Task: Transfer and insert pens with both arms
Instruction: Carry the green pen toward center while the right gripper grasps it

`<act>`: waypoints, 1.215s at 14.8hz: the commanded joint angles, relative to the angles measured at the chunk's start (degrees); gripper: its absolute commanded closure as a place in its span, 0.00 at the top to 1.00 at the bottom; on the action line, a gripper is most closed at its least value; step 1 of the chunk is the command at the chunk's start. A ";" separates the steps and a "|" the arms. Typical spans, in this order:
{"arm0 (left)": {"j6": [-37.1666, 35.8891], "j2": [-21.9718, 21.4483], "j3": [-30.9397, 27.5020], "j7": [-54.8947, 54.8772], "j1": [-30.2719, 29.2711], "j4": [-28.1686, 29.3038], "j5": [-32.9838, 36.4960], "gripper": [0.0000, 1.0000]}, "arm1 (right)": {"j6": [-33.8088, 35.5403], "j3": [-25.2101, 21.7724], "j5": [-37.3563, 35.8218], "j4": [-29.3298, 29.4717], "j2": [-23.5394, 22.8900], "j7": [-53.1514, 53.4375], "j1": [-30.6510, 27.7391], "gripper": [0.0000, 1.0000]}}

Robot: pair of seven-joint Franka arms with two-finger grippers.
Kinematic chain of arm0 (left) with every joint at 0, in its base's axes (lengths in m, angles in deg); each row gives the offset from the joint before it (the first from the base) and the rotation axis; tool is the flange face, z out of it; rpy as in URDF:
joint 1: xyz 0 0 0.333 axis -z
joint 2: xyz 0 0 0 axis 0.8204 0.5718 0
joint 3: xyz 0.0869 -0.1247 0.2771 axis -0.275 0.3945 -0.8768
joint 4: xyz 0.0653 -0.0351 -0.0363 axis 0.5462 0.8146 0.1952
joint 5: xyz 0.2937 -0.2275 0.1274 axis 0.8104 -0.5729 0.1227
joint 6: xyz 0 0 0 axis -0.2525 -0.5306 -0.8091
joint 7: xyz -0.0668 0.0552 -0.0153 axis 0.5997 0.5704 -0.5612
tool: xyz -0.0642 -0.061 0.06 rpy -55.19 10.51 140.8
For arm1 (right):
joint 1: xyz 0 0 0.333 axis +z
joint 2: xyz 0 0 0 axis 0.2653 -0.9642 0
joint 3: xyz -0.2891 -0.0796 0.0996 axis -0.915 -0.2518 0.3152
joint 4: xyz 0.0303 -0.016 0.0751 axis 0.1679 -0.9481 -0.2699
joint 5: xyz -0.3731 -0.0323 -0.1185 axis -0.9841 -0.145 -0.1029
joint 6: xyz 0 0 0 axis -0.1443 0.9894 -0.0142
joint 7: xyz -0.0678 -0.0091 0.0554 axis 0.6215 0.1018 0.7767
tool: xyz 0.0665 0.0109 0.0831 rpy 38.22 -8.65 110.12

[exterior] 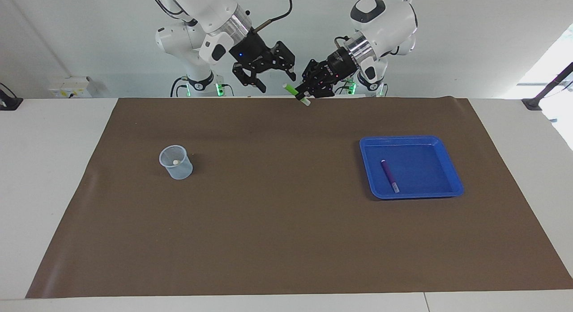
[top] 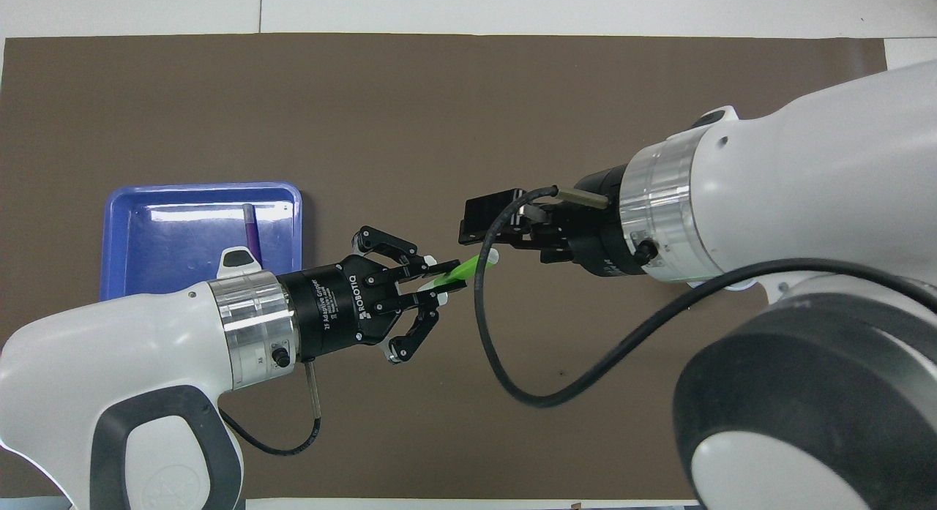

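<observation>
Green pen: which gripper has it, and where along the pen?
The left gripper is shut on the green pen near its lower end; the whitish tip pokes out toward the open, empty right gripper.

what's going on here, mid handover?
Looks like it. The left gripper is shut on the green pen, held up over the middle of the brown mat. The right gripper is open and close beside the pen's free end, not gripping it yet. The clear cup at the right arm's end holds one pen, only its pale tip showing. The purple pen lies in the blue tray.
</observation>
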 commanded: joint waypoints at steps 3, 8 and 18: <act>1.95 -1.81 -0.39 0.67 0.72 1.84 -1.92 0.00 | -2.27 -0.17 -3.97 -3.85 1.89 -4.39 2.42 0.97; 2.04 -1.81 -0.39 0.75 0.63 1.84 -2.18 0.00 | -4.02 -0.25 -4.42 -3.85 1.81 -5.99 2.33 0.88; 3.10 -1.72 -0.39 1.54 0.63 1.84 -2.88 0.00 | -5.43 -0.25 -4.42 -3.59 1.54 -5.38 2.42 0.00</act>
